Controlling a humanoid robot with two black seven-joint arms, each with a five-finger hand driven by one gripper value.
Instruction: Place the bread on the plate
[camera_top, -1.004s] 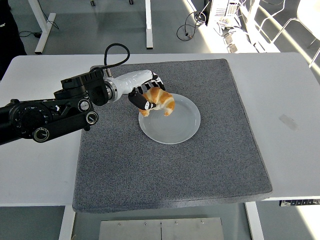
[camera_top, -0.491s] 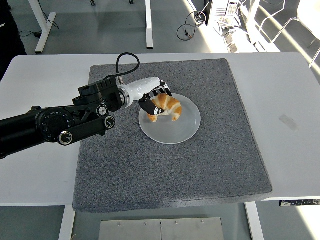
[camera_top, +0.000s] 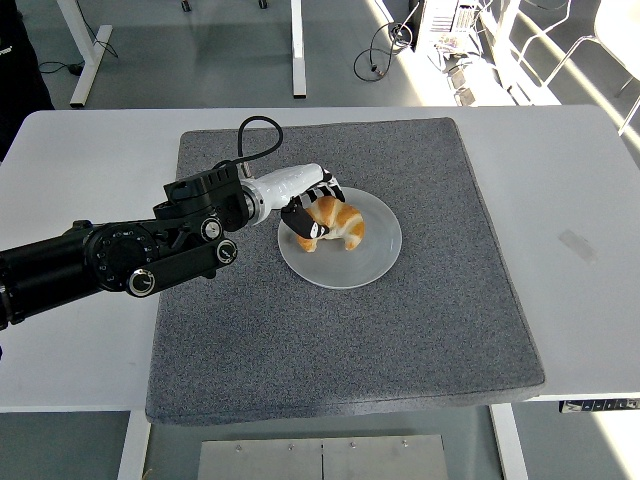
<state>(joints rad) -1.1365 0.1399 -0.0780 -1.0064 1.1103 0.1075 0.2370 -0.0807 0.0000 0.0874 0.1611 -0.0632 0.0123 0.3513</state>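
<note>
Grey mat (camera_top: 330, 340) on white table (camera_top: 80, 350)

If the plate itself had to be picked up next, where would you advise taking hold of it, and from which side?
I would grip the plate at its bare right rim, coming from the right. The croissant and the left hand closed on it fill the plate's upper left, so that side is blocked. The rim looks low and shallow on the grey mat, so probably a thin pinch at the edge.

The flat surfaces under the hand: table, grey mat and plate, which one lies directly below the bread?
The white plate, the round one on the grey mat. The left hand holds the bread over its left part; the mat and white table lie further out.
</note>
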